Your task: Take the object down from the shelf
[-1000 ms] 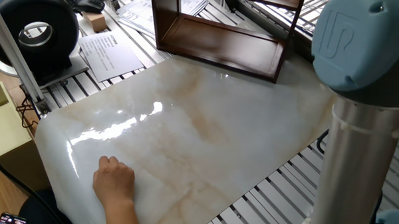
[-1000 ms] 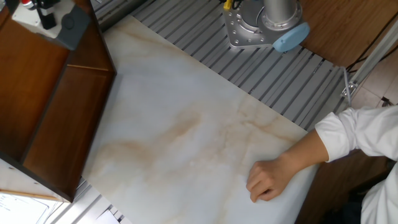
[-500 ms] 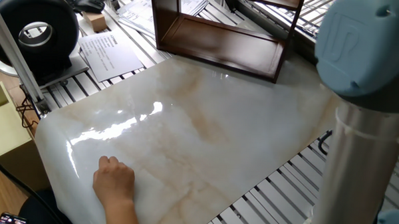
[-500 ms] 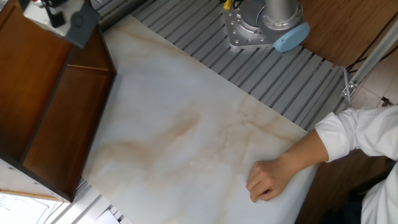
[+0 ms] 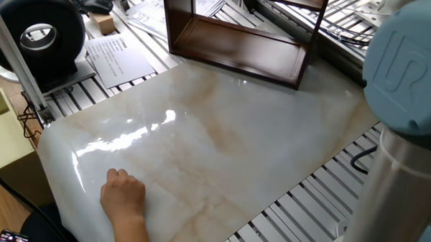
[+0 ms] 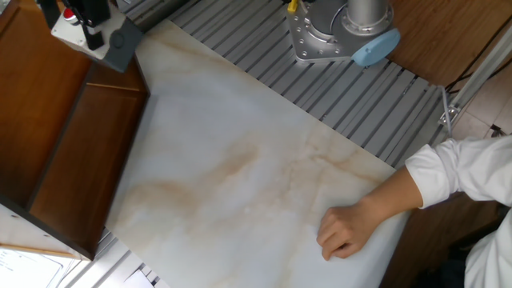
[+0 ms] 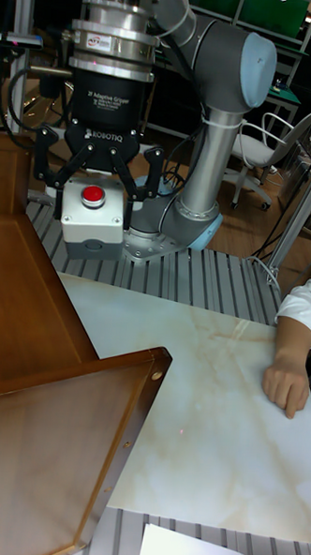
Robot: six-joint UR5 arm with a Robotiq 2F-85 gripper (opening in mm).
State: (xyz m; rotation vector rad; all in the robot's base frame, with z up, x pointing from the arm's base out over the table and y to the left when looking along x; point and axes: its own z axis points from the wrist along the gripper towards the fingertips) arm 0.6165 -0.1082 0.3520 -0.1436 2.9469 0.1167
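— Has the end effector got hold of anything?

— Yes. It is clenched on the object, a small grey box with a red button on its face. One black finger presses each side, and the box hangs between them.

— Where is that compared with the shelf?

— In the tall view the shelf lies below the end effector and nearer the camera, its brown boards filling the lower left. From the other fixed view, looking down, the end effector and the object sit over the shelf's corner, the one next to the grey ribbed part of the bench. I cannot tell whether the box's underside touches a board.

— And the bench?

— The pale marble slab spreads below and to the right of the end effector. The arm's base stands just behind it, bolted to the ribbed surface.

— Anyone near?

— A person's hand rests on the slab's right edge, well apart from the end effector, with a white sleeve behind it. The same hand shows in the downward view, fingers curled, flat on the marble.

— What about the third camera?

— There the end effector is out of sight. Only the blue arm joint looms at the right, with the shelf at the slab's far end and the hand at the near end.
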